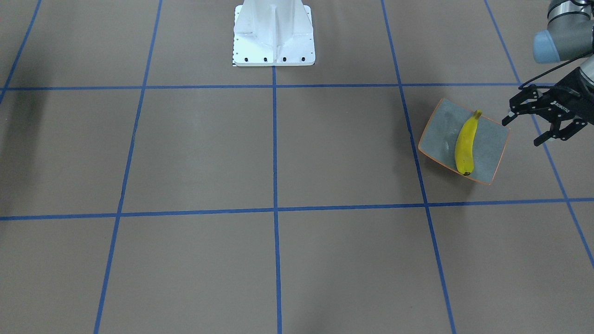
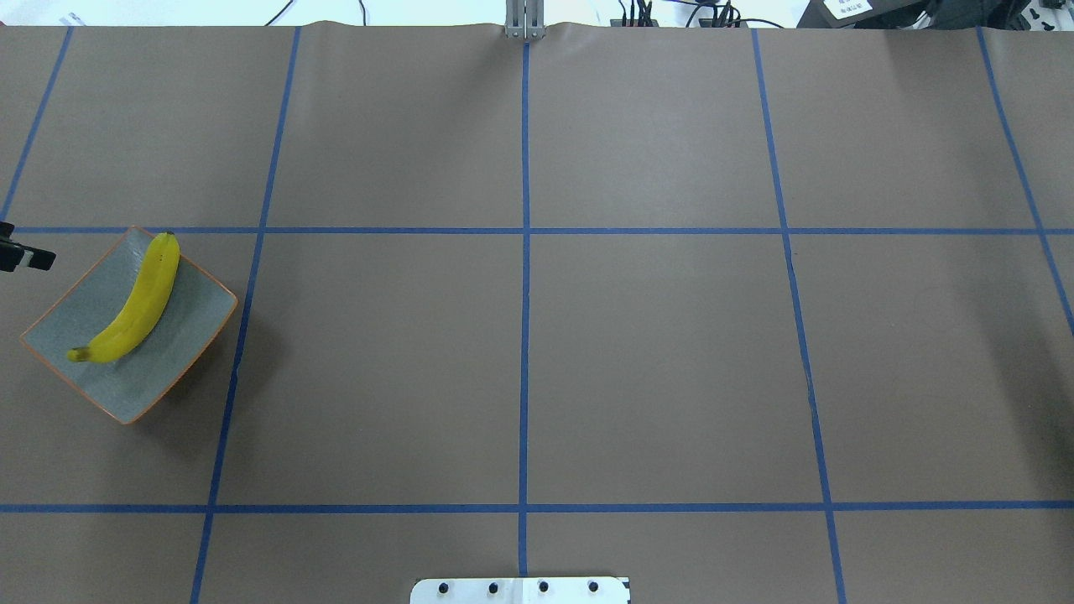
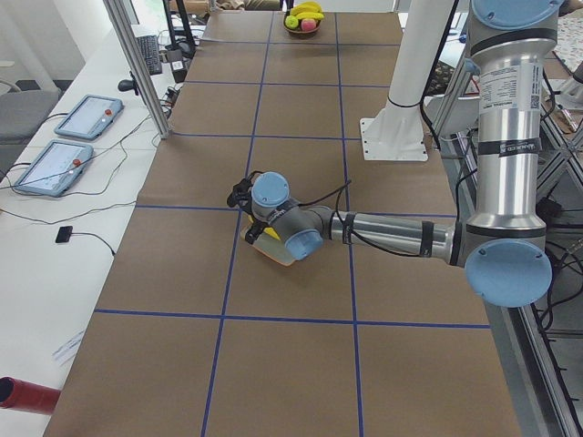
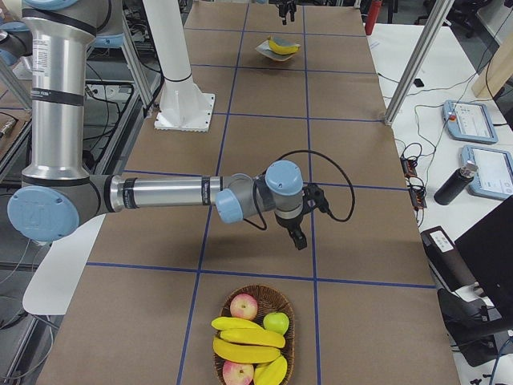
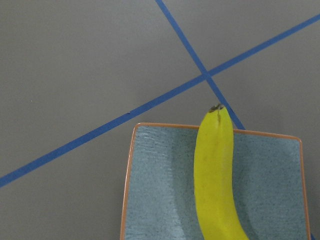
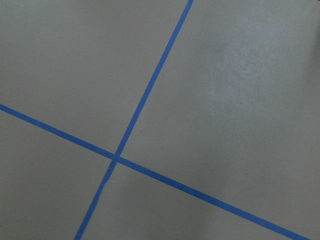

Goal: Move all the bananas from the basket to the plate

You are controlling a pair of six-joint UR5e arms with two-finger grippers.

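Banana (image 1: 465,144) on plate (image 1: 443,130), left gripper (image 1: 521,132) just beside

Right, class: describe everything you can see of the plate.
The plate is square, grey-blue and speckled, with upturned edges and a thin orange rim; it looks ceramic. It sits flat on the brown table, skewed to the blue tape grid. One yellow banana lies on it, off centre. The open left gripper hangs beside one corner.

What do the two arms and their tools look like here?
Both arms are silver tubes with pale blue joint caps. The left arm has a printed label on its upper segment. A black cable trails from each wrist, looping loose on the right arm. The left tool is black, two-fingered, with white ROBOTIQ lettering; the right tool is black too.
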